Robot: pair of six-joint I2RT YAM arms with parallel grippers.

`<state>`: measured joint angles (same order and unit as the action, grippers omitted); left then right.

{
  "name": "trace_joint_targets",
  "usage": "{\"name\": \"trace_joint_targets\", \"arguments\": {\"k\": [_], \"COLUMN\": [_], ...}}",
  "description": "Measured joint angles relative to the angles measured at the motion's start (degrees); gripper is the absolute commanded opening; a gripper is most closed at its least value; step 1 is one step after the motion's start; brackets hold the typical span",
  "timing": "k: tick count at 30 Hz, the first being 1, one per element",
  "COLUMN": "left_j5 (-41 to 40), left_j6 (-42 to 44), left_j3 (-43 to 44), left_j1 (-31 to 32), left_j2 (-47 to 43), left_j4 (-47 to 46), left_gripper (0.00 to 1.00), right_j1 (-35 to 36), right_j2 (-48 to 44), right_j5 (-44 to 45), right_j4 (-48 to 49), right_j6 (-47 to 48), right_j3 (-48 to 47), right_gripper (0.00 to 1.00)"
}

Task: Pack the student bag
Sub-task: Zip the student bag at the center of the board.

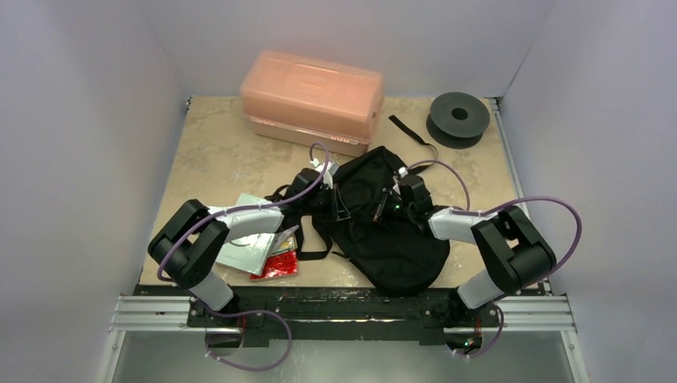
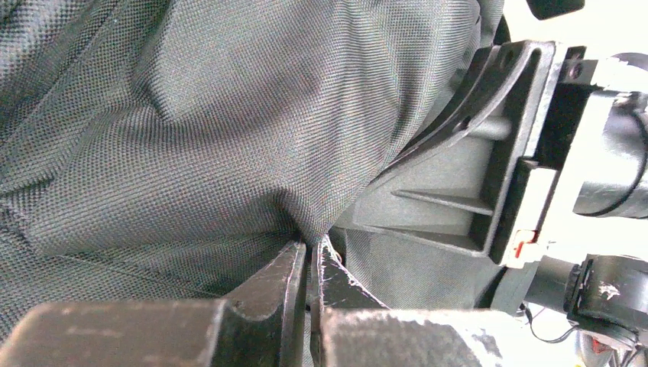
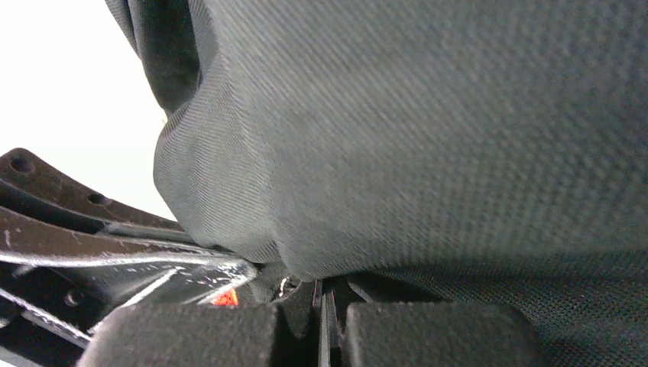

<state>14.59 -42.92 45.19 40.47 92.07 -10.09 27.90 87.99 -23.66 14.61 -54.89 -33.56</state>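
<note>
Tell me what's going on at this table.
Both arms are working on the student bag, which lies crumpled mid-table. The left gripper and the right gripper are each shut on a fold of its black fabric. A white packet and a red packet lie outside the bag, beside the left arm.

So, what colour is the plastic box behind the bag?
The box, behind the bag, is translucent orange-pink; the top view shows it best.

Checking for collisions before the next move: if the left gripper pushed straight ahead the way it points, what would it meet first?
The student bag: the left gripper is shut on a fold of its fabric, which fills the line ahead. Depth behind the cloth is unclear.
</note>
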Motion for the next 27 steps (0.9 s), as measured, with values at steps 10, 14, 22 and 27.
{"name": "trace_joint_targets", "arguments": {"k": [10,14,22,27], "left_j5": [0.6,0.8,5.2,8.1], "left_j6": [-3.4,-5.7,-10.4,-12.0], "left_j3": [-3.2,-5.2,-6.3,-6.9], "left_j1": [0.0,-0.2,-0.8,-0.8], "left_j2": [-4.5,-8.0,-7.3,-3.7], "left_j4": [-1.1,-1.5,-5.8,-7.9], "left_gripper": [0.36,0.42,0.44,0.39], "right_j1": [0.3,0.4,0.7,1.0], "right_j2": [-3.8,-1.1,17.4,12.8], "right_j5": [2.7,3.3,1.6,1.7], "right_j4": [32.0,50.7,68.8,70.1], "right_j6": [-1.6,-1.3,-4.3,-2.0], "right_j3": [17.5,24.7,23.9,25.2], "right_gripper": [0.00,0.00,0.00,0.00]}}
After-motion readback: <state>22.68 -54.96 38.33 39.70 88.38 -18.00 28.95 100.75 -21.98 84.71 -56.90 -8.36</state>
